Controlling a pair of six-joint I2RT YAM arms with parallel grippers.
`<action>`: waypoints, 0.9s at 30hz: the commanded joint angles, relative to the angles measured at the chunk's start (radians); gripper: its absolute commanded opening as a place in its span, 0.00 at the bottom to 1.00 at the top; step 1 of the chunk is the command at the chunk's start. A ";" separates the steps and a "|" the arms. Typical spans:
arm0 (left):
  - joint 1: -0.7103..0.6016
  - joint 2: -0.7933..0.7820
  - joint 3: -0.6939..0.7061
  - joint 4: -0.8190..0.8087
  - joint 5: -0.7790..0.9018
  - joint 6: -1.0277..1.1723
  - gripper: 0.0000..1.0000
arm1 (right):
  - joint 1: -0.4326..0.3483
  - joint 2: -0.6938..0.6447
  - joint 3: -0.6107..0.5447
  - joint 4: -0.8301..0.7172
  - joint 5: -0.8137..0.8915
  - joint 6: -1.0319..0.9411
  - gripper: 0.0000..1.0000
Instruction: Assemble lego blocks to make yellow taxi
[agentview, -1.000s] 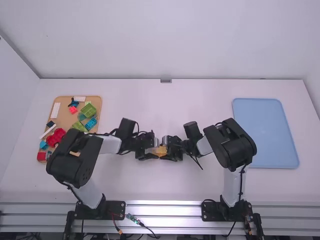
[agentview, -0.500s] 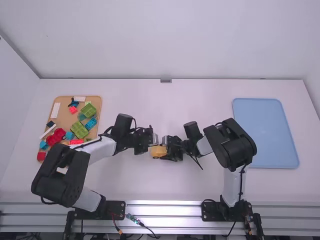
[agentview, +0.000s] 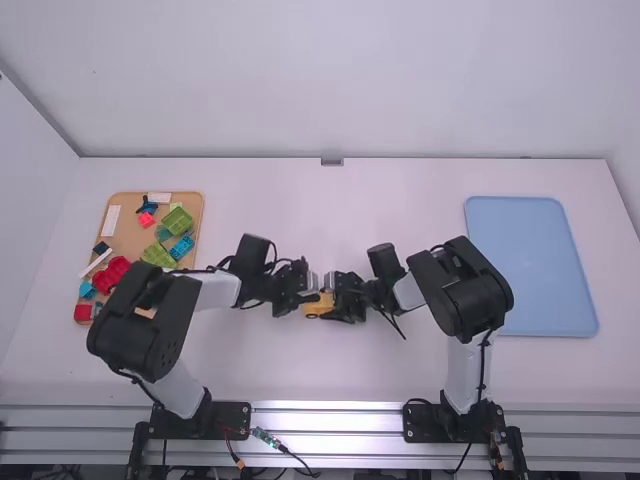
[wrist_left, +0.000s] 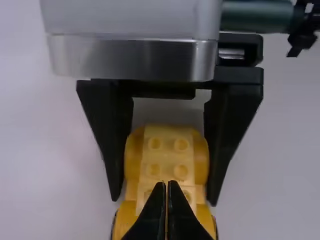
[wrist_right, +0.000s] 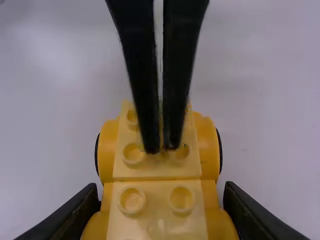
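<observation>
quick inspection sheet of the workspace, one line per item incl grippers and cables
Surface: white table, light and even.
Job's things: yellow studded body with wheels, mid-table between the arms; whether it rests on the table cannot be told.
Clutter: tan board at the left with red, green and blue blocks; blue tray at the right.
Left gripper: fingers together, over the body's studs.
Right gripper: fingers closed on the body's sides.
Cables: dark cable along the right arm; loose leads beside the left base.
Surroundings: white wall behind, metal rails at the near edge.
</observation>
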 joint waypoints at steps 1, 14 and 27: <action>0.004 0.040 -0.014 -0.051 -0.054 -0.004 0.03 | 0.002 0.017 -0.002 -0.003 0.029 -0.006 0.43; -0.003 0.095 -0.125 0.129 -0.232 -0.132 0.02 | 0.002 0.017 -0.002 -0.001 0.029 -0.006 0.43; -0.001 0.010 0.026 -0.077 -0.167 -0.095 0.02 | 0.002 0.017 -0.002 0.005 0.040 -0.006 0.46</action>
